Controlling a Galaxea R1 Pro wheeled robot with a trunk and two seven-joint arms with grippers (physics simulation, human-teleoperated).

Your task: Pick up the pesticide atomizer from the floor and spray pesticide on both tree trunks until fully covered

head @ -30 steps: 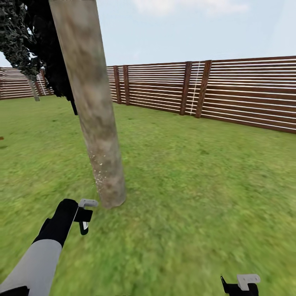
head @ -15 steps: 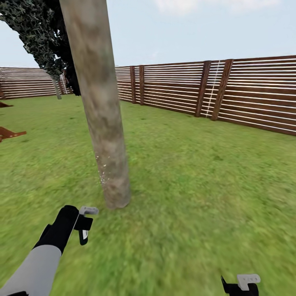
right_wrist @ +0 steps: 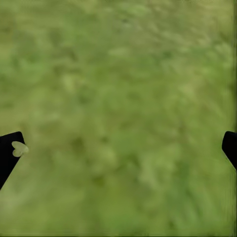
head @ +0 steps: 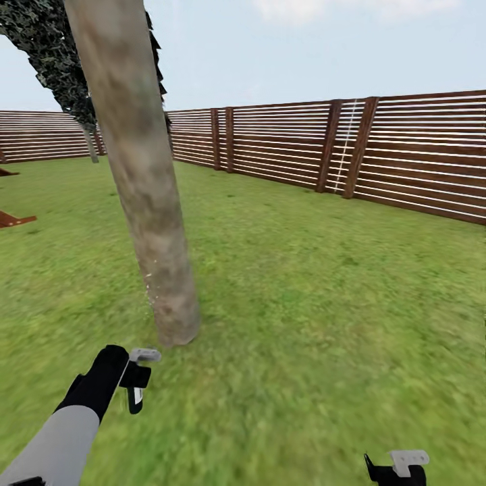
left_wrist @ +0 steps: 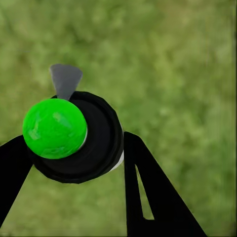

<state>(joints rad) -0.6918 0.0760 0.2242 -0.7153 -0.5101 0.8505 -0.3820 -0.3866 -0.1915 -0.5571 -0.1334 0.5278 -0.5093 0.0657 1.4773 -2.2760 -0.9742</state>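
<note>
My left hand [left_wrist: 74, 148] grips the pesticide atomizer [left_wrist: 74, 136] (green cap), tree trunk [head: 145, 202] just ahead; right hand [right_wrist: 118, 148] released.

The left arm [head: 64, 432] has a smooth light-grey forearm shell that ends in a rounded, glossy black wrist section. At its tip sits the left tool [head: 137, 390], a small black block with a pale grey, flat bracket on top and a thin light stripe down its face. Seen from the left wrist, its fingers [left_wrist: 148, 197] are flat black blades, one with a narrow slot cut through it. The right tool [head: 397, 469] is likewise black with a pale grey bracket bearing small dots. From the right wrist, a black fingertip [right_wrist: 10, 153] carries a small pale mark.
</note>
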